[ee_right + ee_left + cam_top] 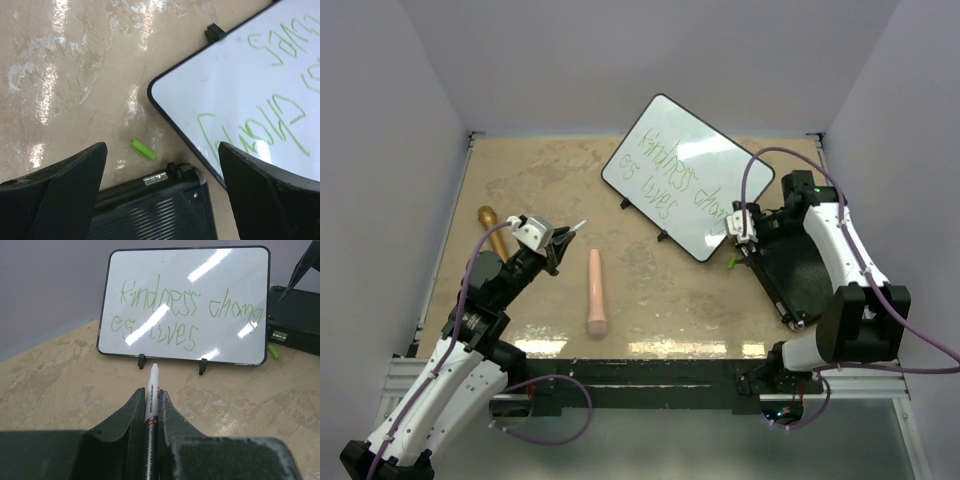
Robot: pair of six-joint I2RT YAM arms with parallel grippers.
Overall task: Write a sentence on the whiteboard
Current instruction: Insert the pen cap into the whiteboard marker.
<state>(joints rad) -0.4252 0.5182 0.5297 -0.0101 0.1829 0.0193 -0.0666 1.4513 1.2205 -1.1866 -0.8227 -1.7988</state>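
The whiteboard stands tilted at the back of the table, right of centre, on small black feet. The sentence runs across it in green, two lines reading roughly "kindness changes lives". My left gripper is in front of the board at the left, apart from it, and is shut on a white marker whose tip points at the board. My right gripper is open beside the board's right corner, holding nothing. A green marker cap lies on the table below it.
A black flat case lies under the right arm, touching the board's corner. A pink cylinder lies mid-table and a gold-brown one at the left. Pale walls close the table on three sides.
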